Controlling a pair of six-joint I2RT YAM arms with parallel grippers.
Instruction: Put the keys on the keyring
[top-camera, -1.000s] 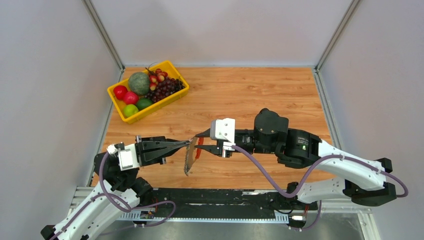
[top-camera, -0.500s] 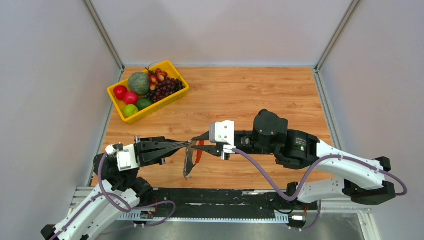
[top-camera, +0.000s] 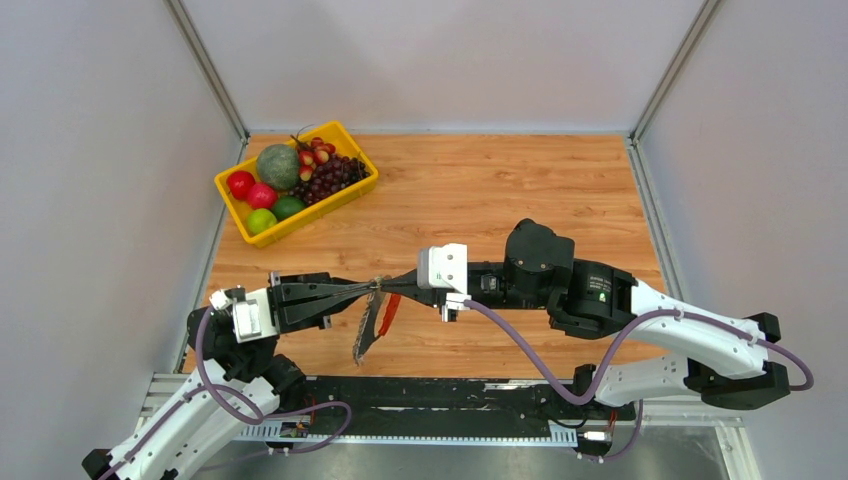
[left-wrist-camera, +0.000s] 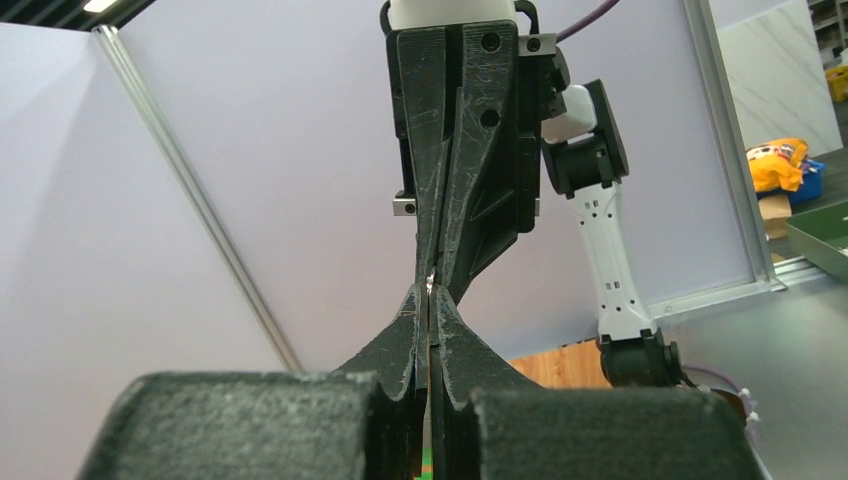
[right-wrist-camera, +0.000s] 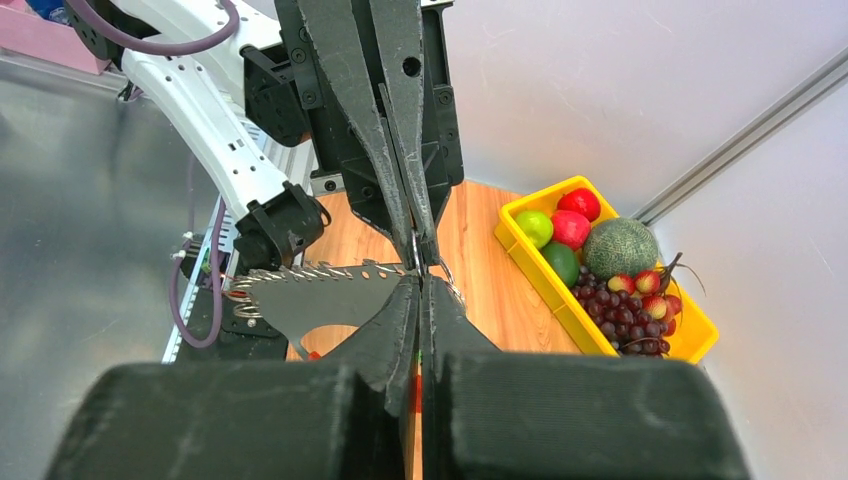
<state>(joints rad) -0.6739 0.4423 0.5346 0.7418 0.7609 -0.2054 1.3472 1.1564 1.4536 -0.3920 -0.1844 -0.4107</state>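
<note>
The keyring hangs in mid-air over the near part of the table. Its grey serrated piece (top-camera: 365, 328) (right-wrist-camera: 320, 298) and red tag (top-camera: 388, 308) dangle below. My left gripper (top-camera: 372, 288) (left-wrist-camera: 430, 292) is shut on its top from the left. My right gripper (top-camera: 386, 287) (right-wrist-camera: 418, 280) meets it tip to tip from the right, shut on the small metal ring (right-wrist-camera: 450, 283). A sliver of silver metal (left-wrist-camera: 431, 284) shows between the touching tips. The keys are hidden; I cannot pick one out in any view.
A yellow basket (top-camera: 352, 195) (right-wrist-camera: 520, 245) of fruit stands at the far left of the wooden table (top-camera: 520, 190). Grey walls close in both sides and the back. A black rail (top-camera: 420, 392) runs along the near edge under the hanging bunch.
The right gripper's jaws have closed and moved a little left onto the ring at the left gripper's tips. The serrated piece has swung, now hanging lower and more to the left.
</note>
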